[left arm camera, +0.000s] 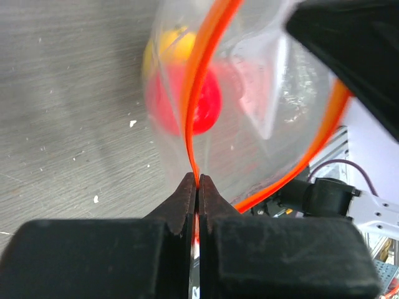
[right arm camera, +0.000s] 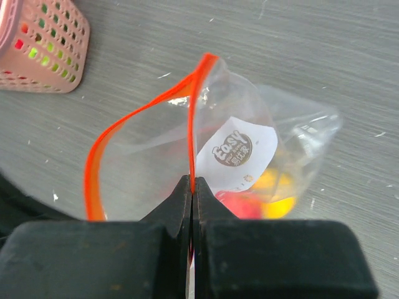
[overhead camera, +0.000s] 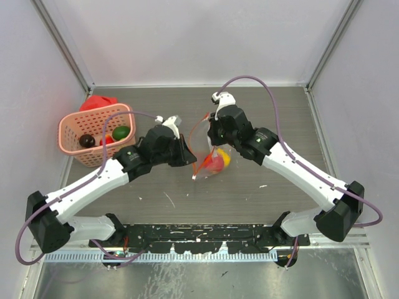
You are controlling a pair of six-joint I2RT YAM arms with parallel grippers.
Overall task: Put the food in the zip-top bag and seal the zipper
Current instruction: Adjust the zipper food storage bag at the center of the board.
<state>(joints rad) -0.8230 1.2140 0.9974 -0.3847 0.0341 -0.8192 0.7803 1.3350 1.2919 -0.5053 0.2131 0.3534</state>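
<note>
Left jaws are pressed fully together, pinching the zipper right at their tips; the orange strip runs straight up and away from the pinch. Right jaws are also clamped flat, on the zipper's other lip, strip rising from the tips to the bag's corner. The two lips bow apart in the middle, so the zip-top bag mouth gapes open between the two pinch points and is not sealed. Just beyond the right jaws, on the bag wall, sits a white sticker with a round brown logo reading "Easy"; the smaller line under it is too small to read. No other writing is legible. Inside the bag, past the sticker: one red food piece and one yellow food piece, touching, low in the bag. From above, the bag sits mid-desk between the two arms, left jaws on its left side, right jaws on its far side; I can't tell whether the bag bottom rests on the desk. Further back left, well apart from the bag: a pink lattice basket holding a green piece, a dark piece and a red bit between them. A red object lies just behind the basket, identity unclear.
</note>
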